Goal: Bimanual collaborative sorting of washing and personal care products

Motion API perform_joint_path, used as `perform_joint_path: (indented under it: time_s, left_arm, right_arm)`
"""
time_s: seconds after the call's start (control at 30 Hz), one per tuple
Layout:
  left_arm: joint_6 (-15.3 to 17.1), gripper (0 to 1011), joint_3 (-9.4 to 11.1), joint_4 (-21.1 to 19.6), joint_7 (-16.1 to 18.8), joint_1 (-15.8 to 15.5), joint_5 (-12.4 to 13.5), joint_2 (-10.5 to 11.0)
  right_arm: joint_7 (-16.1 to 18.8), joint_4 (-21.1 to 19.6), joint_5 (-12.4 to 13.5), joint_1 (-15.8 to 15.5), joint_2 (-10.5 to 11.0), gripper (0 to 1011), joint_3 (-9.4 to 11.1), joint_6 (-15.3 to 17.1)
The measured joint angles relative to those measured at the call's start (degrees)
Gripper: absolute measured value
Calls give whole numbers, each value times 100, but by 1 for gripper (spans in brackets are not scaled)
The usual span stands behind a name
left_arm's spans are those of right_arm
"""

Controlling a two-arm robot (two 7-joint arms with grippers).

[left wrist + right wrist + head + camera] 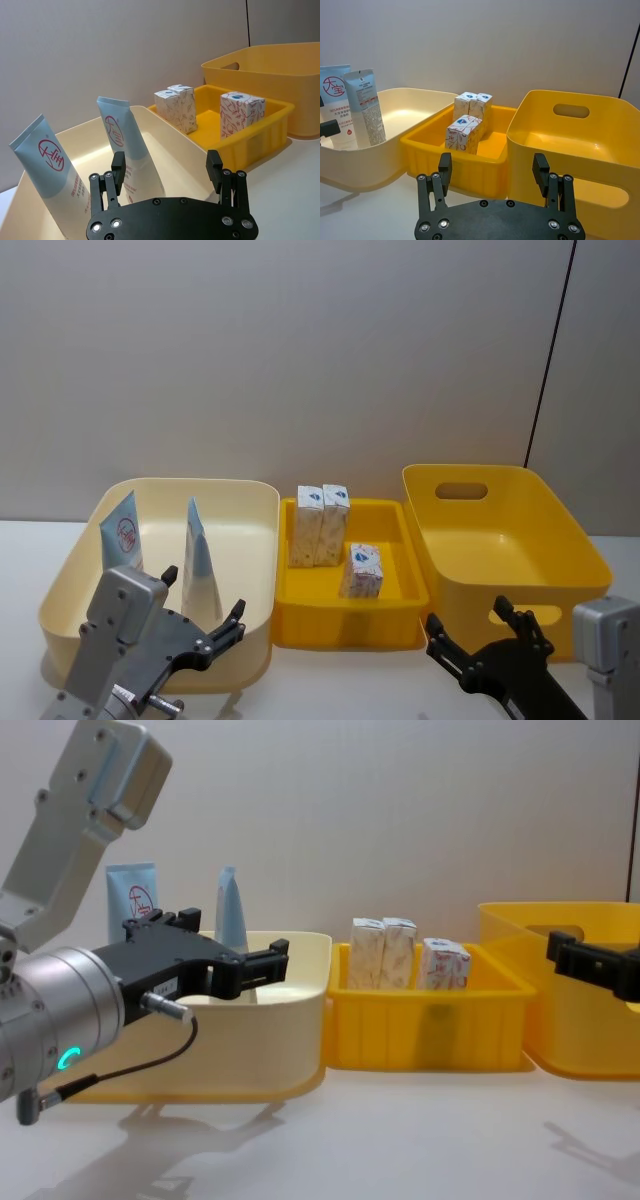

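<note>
Your left gripper [166, 162] hovers just short of the cream plastic bin [190, 481], fingers spread wide with nothing between them. Directly ahead of those fingers, inside the bin, stand two squeeze tubes. One is the pale blue plastic tube with the red round logo [47, 165], off the outer fingertip. The other is a second pale blue tapered tube [122, 145], nearer the gap. Both lean crimped end up, probably so the flat top is free to pinch.

Your right gripper [492, 162] is low and just short of the bins, also released and holding nothing. Past its inner finger lies the shallow yellow plastic tray [345, 625]. In it are three small white-beige cardboard cartons with red print: two upright and touching [320, 525] at the far wall, and a third [361, 570] apart from them, closer to you. Beyond the outer finger sits the deep yellow plastic bin with handle slots [500, 550].

Each arm faces its own kind of product, which suggests the split. No grasp is begun yet; I'd judge the nearer carton the easier first reach.
</note>
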Motion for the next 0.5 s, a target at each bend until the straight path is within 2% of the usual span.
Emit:
perform_joint_path:
  time_s: [0.5]
  left_arm:
    - [0,1003,0,0,0,0,0,0]
  right_arm:
    - [0,0,0,0,0,1001,0,0]
